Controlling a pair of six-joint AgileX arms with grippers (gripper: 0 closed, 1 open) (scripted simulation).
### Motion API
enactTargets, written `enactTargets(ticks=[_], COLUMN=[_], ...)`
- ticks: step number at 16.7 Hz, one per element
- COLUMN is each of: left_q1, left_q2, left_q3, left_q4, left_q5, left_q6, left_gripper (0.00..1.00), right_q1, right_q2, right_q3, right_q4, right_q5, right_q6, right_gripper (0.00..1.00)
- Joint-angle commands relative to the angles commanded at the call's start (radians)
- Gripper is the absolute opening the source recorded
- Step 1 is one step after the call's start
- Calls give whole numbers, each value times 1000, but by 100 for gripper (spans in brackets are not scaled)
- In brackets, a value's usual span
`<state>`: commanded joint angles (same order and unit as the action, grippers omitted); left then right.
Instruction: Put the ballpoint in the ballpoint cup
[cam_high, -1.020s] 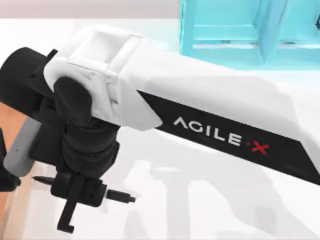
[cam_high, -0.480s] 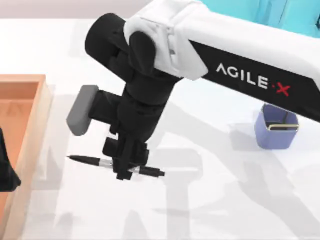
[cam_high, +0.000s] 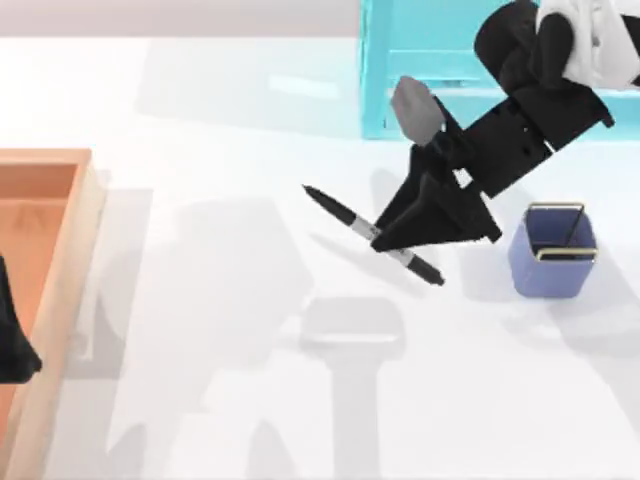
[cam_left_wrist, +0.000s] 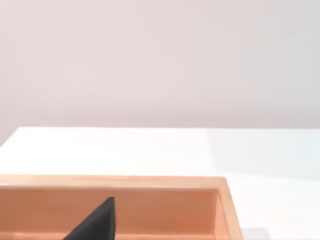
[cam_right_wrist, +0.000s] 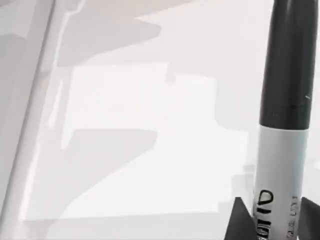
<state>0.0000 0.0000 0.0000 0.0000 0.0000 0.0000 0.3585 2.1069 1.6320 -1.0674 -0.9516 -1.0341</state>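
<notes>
White table (cam_high: 250, 400), wooden tray (cam_high: 55, 200) at left edge with left gripper (cam_high: 12, 340) parked there, fingers can't tell; right gripper (cam_high: 385, 238) clamped on ballpoint (cam_high: 340, 213) mid-band, just left of ballpoint cup (cam_high: 553, 262)
</notes>
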Motion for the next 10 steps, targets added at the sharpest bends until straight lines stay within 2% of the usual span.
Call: enactTargets(ticks=[6,10], left_q1=[0,0], left_q2=[0,0], left_q3=[0,0], left_q4=[0,0], left_q5=[0,0], left_q6=[0,0], left_gripper=[100,100], right_q1=[-358,-520], right_q2=[-62,-99], right_q3=[-228,-324], right_q4=[96,138], right_q5=[-487,-726], right_q6=[-377,-552], right_gripper=[0,0])
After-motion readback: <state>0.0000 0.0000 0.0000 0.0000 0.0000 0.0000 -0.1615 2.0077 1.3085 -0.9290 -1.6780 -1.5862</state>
